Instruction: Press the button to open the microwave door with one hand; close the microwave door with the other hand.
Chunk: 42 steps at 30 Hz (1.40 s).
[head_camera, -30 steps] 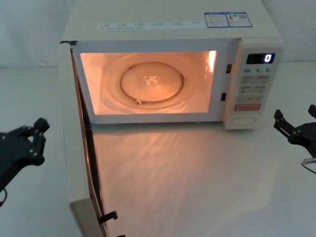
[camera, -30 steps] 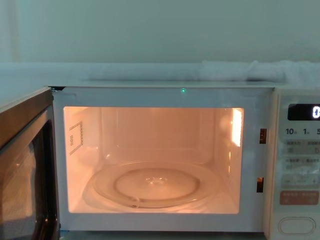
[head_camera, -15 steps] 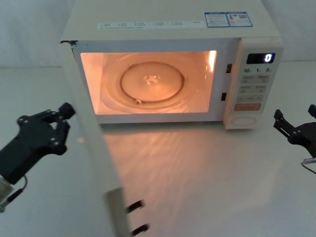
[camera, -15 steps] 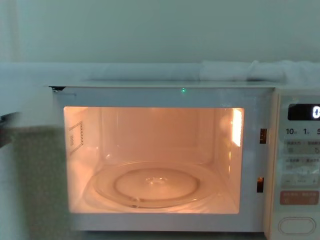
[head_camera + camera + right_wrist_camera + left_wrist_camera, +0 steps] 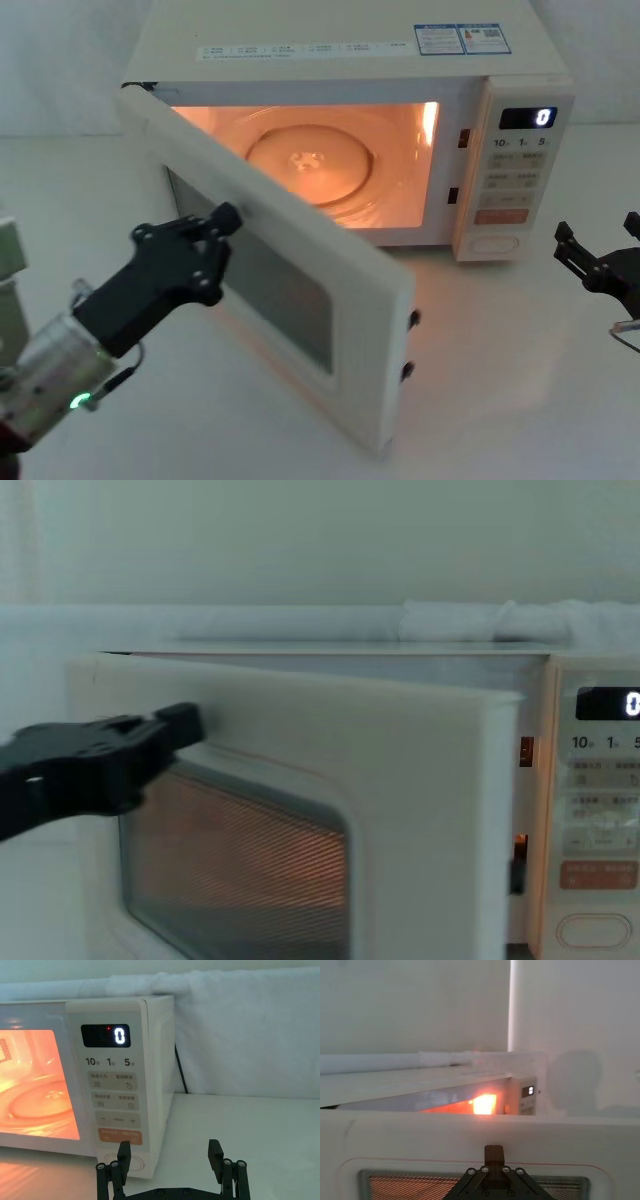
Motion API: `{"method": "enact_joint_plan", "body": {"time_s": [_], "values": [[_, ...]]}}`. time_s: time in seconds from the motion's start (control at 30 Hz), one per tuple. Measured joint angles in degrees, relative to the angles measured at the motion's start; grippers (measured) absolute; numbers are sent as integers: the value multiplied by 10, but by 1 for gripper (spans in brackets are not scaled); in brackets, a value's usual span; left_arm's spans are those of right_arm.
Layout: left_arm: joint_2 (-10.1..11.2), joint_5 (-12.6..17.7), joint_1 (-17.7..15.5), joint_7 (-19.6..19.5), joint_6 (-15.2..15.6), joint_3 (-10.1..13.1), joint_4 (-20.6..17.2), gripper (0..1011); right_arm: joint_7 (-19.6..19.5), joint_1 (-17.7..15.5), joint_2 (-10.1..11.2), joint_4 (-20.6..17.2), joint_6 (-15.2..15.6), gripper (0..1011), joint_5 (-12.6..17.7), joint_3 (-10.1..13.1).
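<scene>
Door-closing phase. Left claw (image 5: 215, 235) presses its tips against the outer face of the microwave door (image 5: 300, 290), above the dark window and near the middle of the door's width, so a forward push swings the panel toward the lit cavity; whether its fingers are parted cannot be told, and it grips nothing. Door stands roughly half shut. Right claw (image 5: 598, 250) hovers over the desk (image 5: 520, 380), fingers spread and empty, near the button (image 5: 495, 243), clear of the door's arc.
</scene>
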Motion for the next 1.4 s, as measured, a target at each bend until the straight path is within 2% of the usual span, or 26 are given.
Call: {"method": "enact_joint_plan", "body": {"time_s": [0.13,0.23,0.53,0.7,0.77,1.03,1.4], "values": [[-6,3,-19,1,3,21,8,0,0,0,0,0,0,1002,0,0],[-17,15,-48,11,10,50,23,0,0,0,0,0,0,1002,0,0],[-38,30,-105,22,28,108,49,0,0,0,0,0,0,1002,0,0],[-44,34,-128,27,41,126,62,0,0,0,0,0,0,1002,0,0],[-48,40,-145,36,57,137,70,0,0,0,0,0,0,1002,0,0],[-59,48,-186,59,99,156,83,0,0,0,0,0,0,1002,0,0],[-70,54,-228,58,123,183,100,0,0,0,0,0,0,1002,0,0]]}}
